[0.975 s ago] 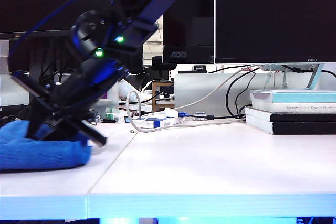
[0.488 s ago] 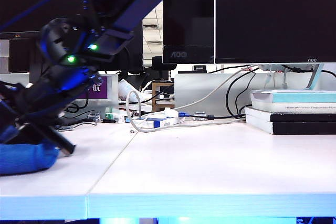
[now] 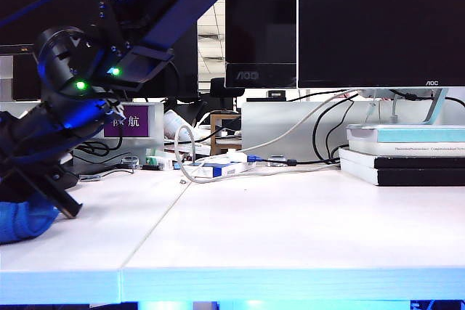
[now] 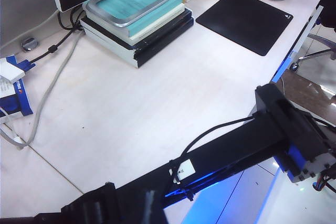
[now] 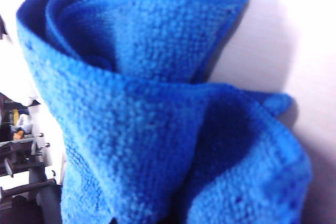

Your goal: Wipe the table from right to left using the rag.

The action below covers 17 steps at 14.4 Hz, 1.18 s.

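Note:
The blue rag lies bunched on the white table at the far left edge of the exterior view, partly cut off by the frame. My right gripper has reached across to that side and presses down into the rag, shut on it. In the right wrist view the rumpled rag fills nearly the whole picture and hides the jaws. The left wrist view looks down on the table, with the long black right arm stretched over its near edge. My left gripper shows in no view.
A stack of books sits at the back right, under a monitor. Cables and a small blue-and-white box lie at the back middle. A black mouse pad lies beyond the books. A seam splits the tabletop.
My right gripper has dragged the rag leftward across the table; much of the rag has slid past the left edge of the exterior view. The wrist has tipped up, nearer to level.

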### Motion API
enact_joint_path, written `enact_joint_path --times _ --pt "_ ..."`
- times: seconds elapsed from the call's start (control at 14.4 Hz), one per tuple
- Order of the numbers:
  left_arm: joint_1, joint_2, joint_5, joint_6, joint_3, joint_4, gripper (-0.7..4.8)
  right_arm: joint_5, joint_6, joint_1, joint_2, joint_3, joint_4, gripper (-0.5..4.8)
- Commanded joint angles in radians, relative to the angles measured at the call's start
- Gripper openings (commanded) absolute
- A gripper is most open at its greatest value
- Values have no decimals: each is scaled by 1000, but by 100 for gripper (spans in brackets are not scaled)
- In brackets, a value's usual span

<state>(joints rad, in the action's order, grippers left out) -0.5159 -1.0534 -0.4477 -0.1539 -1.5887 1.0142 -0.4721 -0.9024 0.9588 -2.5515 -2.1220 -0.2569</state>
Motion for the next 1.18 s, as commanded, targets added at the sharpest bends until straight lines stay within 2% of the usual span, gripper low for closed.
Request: enact_joint_path --times 0.07,0.35,0.49,0.7,0.98,1.11,1.18 --pt "-1 2 -1 -4 -5 -7 -5 -5 -17 9 -5 -4 29 -1" --pt "-1 2 -1 -4 -5 -7 -5 -26 -37 9 -12 -4 66 -1" --pt "-1 7 21 -3 -6 7 -5 -63 -40 9 -12 -4 167 -1" --pt "-1 23 171 -3 -7 35 -5 -107 -40 9 -12 -4 271 -1" --pt "-1 45 346 48 -8 200 -5 -106 -40 9 -12 -4 344 -1" --pt "-1 45 504 96 -32 307 -5 -104 -40 9 -12 -3 344 -1" --pt "-1 46 543 114 -48 316 -5 -104 -40 9 -12 -3 344 -1"
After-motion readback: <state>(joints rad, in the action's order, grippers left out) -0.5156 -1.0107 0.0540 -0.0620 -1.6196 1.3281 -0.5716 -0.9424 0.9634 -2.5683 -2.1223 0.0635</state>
